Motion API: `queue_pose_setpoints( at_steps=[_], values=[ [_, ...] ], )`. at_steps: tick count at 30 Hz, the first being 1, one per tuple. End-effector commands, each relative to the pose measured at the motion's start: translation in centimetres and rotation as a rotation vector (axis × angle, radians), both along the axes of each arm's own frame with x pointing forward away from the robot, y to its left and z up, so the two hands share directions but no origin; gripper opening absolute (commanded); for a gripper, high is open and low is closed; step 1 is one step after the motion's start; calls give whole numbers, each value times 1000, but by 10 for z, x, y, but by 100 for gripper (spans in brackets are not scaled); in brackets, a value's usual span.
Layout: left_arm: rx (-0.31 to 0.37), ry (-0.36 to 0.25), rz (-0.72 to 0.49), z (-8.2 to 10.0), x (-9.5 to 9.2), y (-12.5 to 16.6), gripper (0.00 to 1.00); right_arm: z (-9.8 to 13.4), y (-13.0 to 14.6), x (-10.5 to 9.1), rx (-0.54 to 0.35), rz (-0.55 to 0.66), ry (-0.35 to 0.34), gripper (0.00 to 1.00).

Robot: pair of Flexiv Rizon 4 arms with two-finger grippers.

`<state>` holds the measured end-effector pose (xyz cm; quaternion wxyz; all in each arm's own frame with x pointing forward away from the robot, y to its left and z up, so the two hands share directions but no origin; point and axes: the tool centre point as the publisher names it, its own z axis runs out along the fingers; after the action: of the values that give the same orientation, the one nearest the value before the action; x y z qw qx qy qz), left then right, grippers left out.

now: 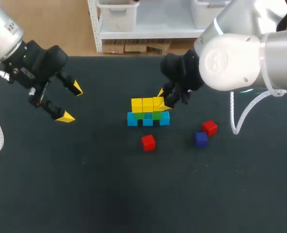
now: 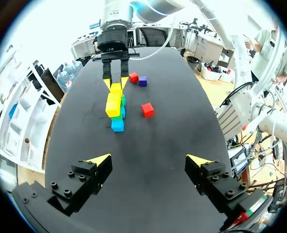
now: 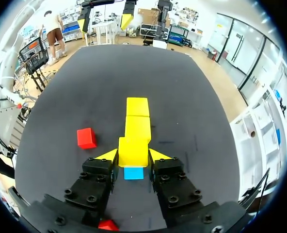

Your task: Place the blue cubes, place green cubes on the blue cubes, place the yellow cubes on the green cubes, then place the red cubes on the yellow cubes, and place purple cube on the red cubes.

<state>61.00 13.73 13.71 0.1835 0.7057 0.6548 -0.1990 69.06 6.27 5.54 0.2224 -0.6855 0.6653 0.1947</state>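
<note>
A wide table [image 1: 85, 194] with a dark, matte black top under even light.

The left arm [image 1: 0, 26] and right arm [image 1: 240, 58] are smooth silver-grey with rounded joints. A white ribbed cable [image 1: 241, 114] loops behind each wrist. The left tool [image 1: 71, 102] and right tool [image 1: 163, 99] are matt black and blocky. Their fingers [image 3: 92, 187] are studded with round screws and end in triangular yellow tips.

The black table [image 1: 85, 194] carries a row of 3 light-blue cubes [image 1: 148, 121], 2 red cubes [image 1: 148, 142] and 1 purple cube [image 1: 201, 139].
</note>
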Motion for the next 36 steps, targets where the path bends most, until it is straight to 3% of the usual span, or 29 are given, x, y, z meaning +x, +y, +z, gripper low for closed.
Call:
queue_pose_setpoints(
  at_steps=[1,17,21,26,35,36],
  values=[
    [-4,-4,-2,-1,-1,1,100,-1,0,1,1,-3,1,0],
    [-4,-4,-2,-1,-1,1,100,-3,1,3,-3,-3,4,3],
    [-4,-4,-2,-1,-1,1,100,-3,2,3,-3,-2,4,13],
    [-4,-4,-2,-1,-1,1,100,-3,3,3,-6,0,5,39],
    [-4,-4,-2,-1,-1,1,100,-4,4,3,-9,3,5,49],
    [-4,-4,-2,-1,-1,1,100,-5,4,4,-10,3,6,57]
  ],
)
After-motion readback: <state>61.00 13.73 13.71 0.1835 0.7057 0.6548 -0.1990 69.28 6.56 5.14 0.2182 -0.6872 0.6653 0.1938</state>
